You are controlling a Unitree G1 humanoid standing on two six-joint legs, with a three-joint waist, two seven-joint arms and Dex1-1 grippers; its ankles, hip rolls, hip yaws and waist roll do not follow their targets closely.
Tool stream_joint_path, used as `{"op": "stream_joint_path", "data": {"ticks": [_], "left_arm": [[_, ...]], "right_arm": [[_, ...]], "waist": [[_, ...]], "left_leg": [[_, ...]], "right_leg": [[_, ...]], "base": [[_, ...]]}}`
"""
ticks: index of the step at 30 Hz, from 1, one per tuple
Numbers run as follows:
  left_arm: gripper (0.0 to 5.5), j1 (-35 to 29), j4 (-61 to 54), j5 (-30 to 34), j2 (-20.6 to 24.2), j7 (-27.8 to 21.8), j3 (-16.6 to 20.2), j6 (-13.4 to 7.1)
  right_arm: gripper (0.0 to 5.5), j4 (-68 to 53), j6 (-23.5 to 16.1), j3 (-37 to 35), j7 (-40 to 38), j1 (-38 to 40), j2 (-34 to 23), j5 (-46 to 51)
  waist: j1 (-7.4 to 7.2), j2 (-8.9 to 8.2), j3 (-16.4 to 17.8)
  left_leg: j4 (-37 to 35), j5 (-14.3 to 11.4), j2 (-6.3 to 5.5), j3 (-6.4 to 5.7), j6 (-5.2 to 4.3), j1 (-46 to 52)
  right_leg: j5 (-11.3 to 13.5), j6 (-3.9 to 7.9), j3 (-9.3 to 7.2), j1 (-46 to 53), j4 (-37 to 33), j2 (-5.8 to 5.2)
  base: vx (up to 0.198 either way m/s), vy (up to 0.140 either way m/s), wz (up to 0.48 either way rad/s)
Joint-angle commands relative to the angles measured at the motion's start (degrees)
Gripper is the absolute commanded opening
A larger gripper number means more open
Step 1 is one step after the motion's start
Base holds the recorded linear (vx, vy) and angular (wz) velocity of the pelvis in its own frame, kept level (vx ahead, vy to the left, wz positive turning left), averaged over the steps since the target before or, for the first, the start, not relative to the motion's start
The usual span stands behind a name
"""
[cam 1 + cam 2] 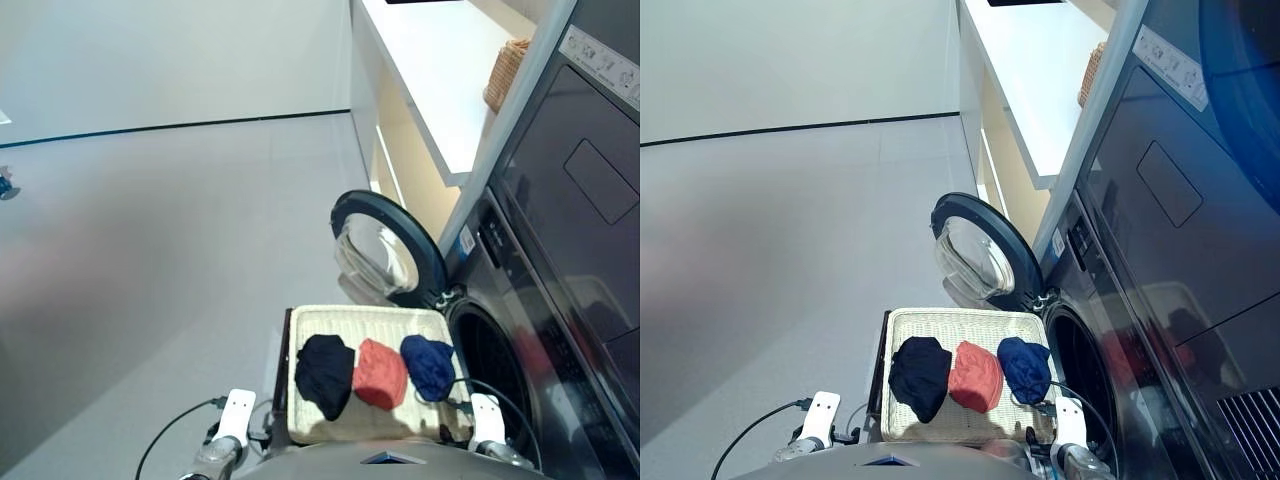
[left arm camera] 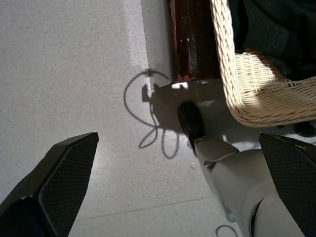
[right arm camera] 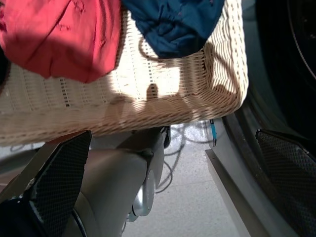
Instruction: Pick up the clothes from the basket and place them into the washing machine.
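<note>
The cream wicker basket [image 1: 368, 322] stands in front of the washing machine [image 1: 505, 345], whose round glass door [image 1: 385, 250] hangs open just beyond it. Three clothes lie side by side in the basket: black [image 1: 324, 373], orange-red [image 1: 381, 373], dark blue [image 1: 429, 365]. My left gripper [image 2: 177, 140] is open over the floor beside the basket's left corner [image 2: 232, 89]. My right gripper [image 3: 173, 136] is open below the basket's near right corner [image 3: 217, 94], with the orange-red cloth [image 3: 59, 34] and blue cloth [image 3: 173, 19] beyond it. Neither gripper holds anything.
A flat-fronted dark appliance [image 1: 590, 170] sits above the washer. A white counter [image 1: 440, 70] with a small brown wicker basket [image 1: 505, 75] runs behind the door. A dark brown stand [image 2: 192, 39] carries the basket. Grey floor [image 1: 150, 250] spreads to the left.
</note>
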Motion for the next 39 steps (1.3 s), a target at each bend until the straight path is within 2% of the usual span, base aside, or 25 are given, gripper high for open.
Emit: {"op": "stream_joint_path", "data": {"ticks": [1,4,9,15,21,24,28,30,31,32,36,38,39], "left_arm": [[5.50,-5.58,1.20,-0.66,1.00,0.03,-0.71,-2.21],[5.50,-6.09,0.66,0.68,1.00,0.37,-1.77,-2.40],[5.50,-7.50,-0.89,-2.55,0.87,1.48,-0.96,-2.74],[5.50,-8.78,-3.71,-4.27,1.09,2.67,-1.21,-3.30],[5.50,-8.97,-15.93,-10.24,0.54,2.92,-3.65,-3.92],[5.50,-9.94,-23.20,-10.08,1.40,5.07,-5.69,-4.25],[5.50,-10.29,-31.05,-12.29,2.74,5.50,-7.06,-4.36],[5.50,-10.29,-31.05,-12.29,2.74,5.50,-7.06,-4.36],[5.50,-11.77,-33.03,-13.03,2.82,6.78,-8.00,-4.60],[5.50,-11.81,-33.01,-13.03,2.81,6.79,-8.00,-4.59],[5.50,-17.34,-34.12,-10.08,2.33,11.21,-11.03,-5.97],[5.50,-18.17,-34.43,-9.46,2.29,11.88,-11.65,-6.10],[5.50,-19.58,-35.71,-8.89,2.38,13.10,-12.25,-6.18]], "right_arm": [[5.50,0.56,-2.13,1.80,0.18,-3.55,-0.40,-2.08],[5.50,0.49,-2.27,2.13,-0.01,-3.59,-0.58,-2.73],[5.50,-1.02,-2.77,3.05,-1.41,-4.64,-0.80,-3.50],[5.50,-5.13,-3.39,4.30,-2.16,-5.48,-1.10,-3.48],[5.50,-21.60,-4.46,5.80,-3.13,-3.23,-2.54,-2.14],[5.50,-30.87,-4.50,6.68,-3.76,-2.96,-3.59,-1.44],[5.50,-41.27,-5.37,7.51,-4.25,-3.06,-5.13,-0.46],[5.50,-41.28,-5.36,7.51,-4.25,-3.06,-5.14,-0.46],[5.50,-47.22,-5.78,7.91,-5.27,-4.39,-5.65,0.39],[5.50,-47.32,-5.71,7.88,-5.29,-4.37,-5.67,0.38],[5.50,-55.14,-7.47,9.23,-7.81,-8.25,-5.25,2.85],[5.50,-56.42,-7.81,9.41,-8.22,-8.93,-5.27,3.13],[5.50,-59.65,-8.18,9.99,-8.85,-10.32,-5.37,3.43]], "waist": [[-0.05,-3.58,2.70],[-0.15,-3.54,2.67],[-0.16,-3.53,3.78],[-0.30,-3.31,5.09],[-1.26,-3.10,7.28],[-1.68,-3.27,8.76],[-2.02,-3.46,11.01],[-2.01,-3.46,11.00],[-2.22,-3.76,12.77],[-2.17,-3.74,12.70],[-2.25,-5.15,16.56],[-2.27,-5.43,17.03],[-2.40,-5.94,18.07]], "left_leg": [[-0.21,-0.30,1.17,1.67,-1.88,1.62],[-0.21,-0.31,1.30,1.60,-1.99,1.66],[-0.21,0.15,1.49,1.20,-2.11,1.16],[-0.21,0.25,1.58,1.47,-2.18,1.28],[-0.21,0.79,1.81,1.60,-2.20,0.93],[-0.21,1.30,1.99,1.48,-2.21,-0.07],[-0.21,2.06,2.12,1.21,-2.11,-1.47],[-0.21,2.06,2.12,1.21,-2.11,-1.47],[0.69,2.25,2.27,1.19,-2.04,-3.19],[0.73,2.25,2.28,1.23,-2.04,-3.32],[7.00,1.27,2.81,1.06,-2.22,-9.90],[8.31,0.94,3.05,1.00,-2.32,-11.31],[9.54,0.69,3.41,0.82,-2.48,-12.92]], "right_leg": [[1.60,3.70,-3.52,1.15,0.21,-4.47],[1.39,3.59,-3.64,1.32,0.21,-4.28],[1.41,3.39,-3.71,0.95,0.21,-4.08],[1.45,3.34,-3.37,0.91,0.21,-3.93],[1.65,3.29,-2.83,0.29,0.21,-3.69],[2.04,3.15,-2.33,-0.87,0.21,-3.35],[2.28,3.00,-1.31,-3.03,1.00,-3.10],[2.28,3.00,-1.30,-3.04,1.00,-3.10],[2.32,2.78,-0.49,-5.20,2.13,-2.95],[2.27,2.78,-0.43,-5.39,2.26,-2.95],[2.58,2.21,0.98,-10.69,5.26,-2.68],[2.58,2.12,1.16,-11.77,5.87,-2.59],[2.50,1.95,1.55,-13.67,7.34,-2.25]], "base": [[0.000,0.000,0.000],[0.000,0.000,0.000],[0.000,0.000,0.000],[0.000,0.000,0.000],[0.000,0.000,0.000],[-0.058,-0.010,-0.013],[-0.051,-0.009,-0.026],[-0.040,-0.005,-0.010],[-0.080,-0.010,-0.036],[-0.151,-0.033,-0.064],[-0.110,-0.053,-0.143],[-0.059,-0.052,-0.064],[-0.062,-0.046,-0.022]]}}
